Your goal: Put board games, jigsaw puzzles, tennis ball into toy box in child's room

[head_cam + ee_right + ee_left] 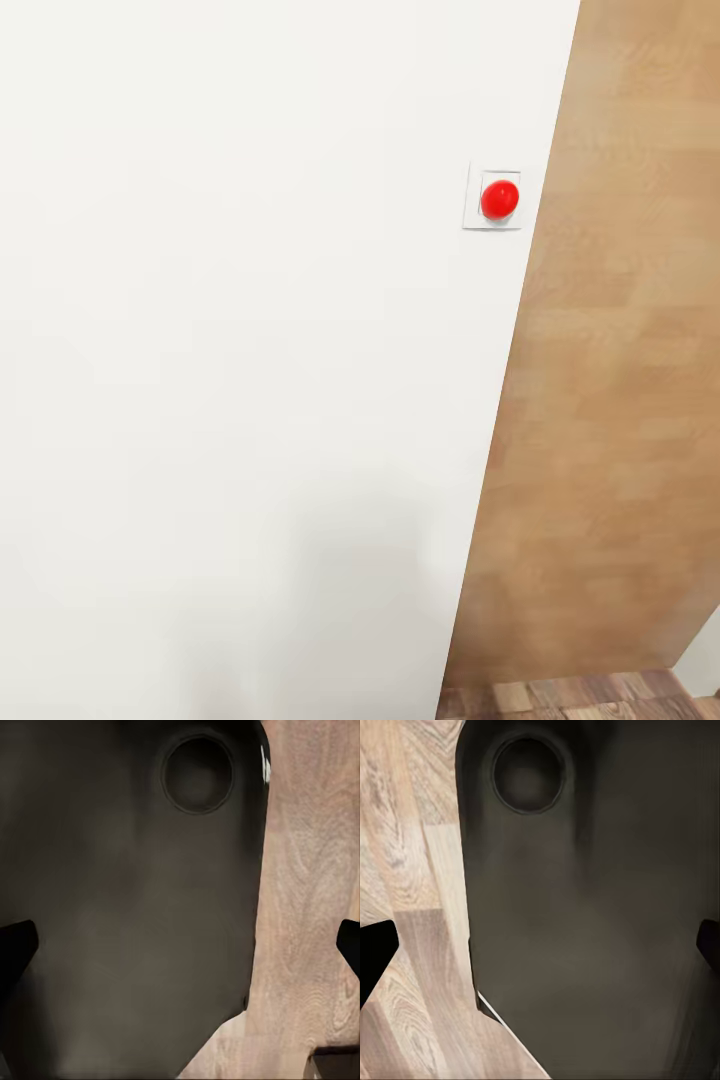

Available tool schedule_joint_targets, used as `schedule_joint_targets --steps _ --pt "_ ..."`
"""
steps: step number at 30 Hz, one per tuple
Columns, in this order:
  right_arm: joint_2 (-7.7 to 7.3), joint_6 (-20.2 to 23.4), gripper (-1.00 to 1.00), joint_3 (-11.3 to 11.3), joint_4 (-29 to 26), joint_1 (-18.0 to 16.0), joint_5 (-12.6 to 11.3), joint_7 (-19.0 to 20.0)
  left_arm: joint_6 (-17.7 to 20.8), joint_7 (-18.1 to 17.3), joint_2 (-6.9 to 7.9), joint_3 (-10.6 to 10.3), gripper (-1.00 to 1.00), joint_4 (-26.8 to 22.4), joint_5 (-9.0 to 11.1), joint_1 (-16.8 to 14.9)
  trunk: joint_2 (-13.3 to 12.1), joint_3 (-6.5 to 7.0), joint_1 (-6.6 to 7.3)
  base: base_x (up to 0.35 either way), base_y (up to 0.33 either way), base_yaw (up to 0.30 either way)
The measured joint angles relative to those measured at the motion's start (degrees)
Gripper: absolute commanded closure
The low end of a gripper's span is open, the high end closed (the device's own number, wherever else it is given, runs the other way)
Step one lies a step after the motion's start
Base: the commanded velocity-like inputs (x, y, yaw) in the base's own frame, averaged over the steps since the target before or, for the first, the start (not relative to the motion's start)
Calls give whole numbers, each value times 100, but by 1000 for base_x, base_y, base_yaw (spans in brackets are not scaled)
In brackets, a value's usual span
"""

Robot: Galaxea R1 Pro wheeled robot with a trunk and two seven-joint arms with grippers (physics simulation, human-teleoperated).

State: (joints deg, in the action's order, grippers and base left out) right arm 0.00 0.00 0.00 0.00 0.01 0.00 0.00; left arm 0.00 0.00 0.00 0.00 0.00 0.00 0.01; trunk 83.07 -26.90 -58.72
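We face a white wall [230,350] bearing a red round button [499,198] on a white plate [491,224], beside a light wooden door [610,400].

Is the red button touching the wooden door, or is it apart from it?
Apart. In the head view the red button sits in a square plate on the white wall, with a white strip between the plate and the wooden door.

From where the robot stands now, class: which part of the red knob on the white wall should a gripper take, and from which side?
Probably the rounded flanks of the red knob, coming straight at the wall. It bulges as a small dome from a flat square plate, so only its sides offer a hold.
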Motion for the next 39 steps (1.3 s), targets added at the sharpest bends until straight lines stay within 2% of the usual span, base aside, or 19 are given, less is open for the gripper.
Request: schedule_joint_targets --steps 7,13,29,39 --pt "67 23 -100 -11 -10 -9 8 8 8 0 -54 8 -100 -17 19 -9 -1 1 0 0 0 0" --pt "249 47 -100 -5 -24 -9 17 8 -6 0 -146 17 -100 -32 16 -9 -1 2 -1 0 0 0" --pt "254 40 -100 -8 -24 -9 18 8 0 0 -149 26 -100 -32 21 -9 -1 2 -1 0 0 0" --pt "254 40 -100 -16 -24 -9 -5 8 9 0 -149 41 -100 -32 46 -9 -401 181 218 0 0 0"
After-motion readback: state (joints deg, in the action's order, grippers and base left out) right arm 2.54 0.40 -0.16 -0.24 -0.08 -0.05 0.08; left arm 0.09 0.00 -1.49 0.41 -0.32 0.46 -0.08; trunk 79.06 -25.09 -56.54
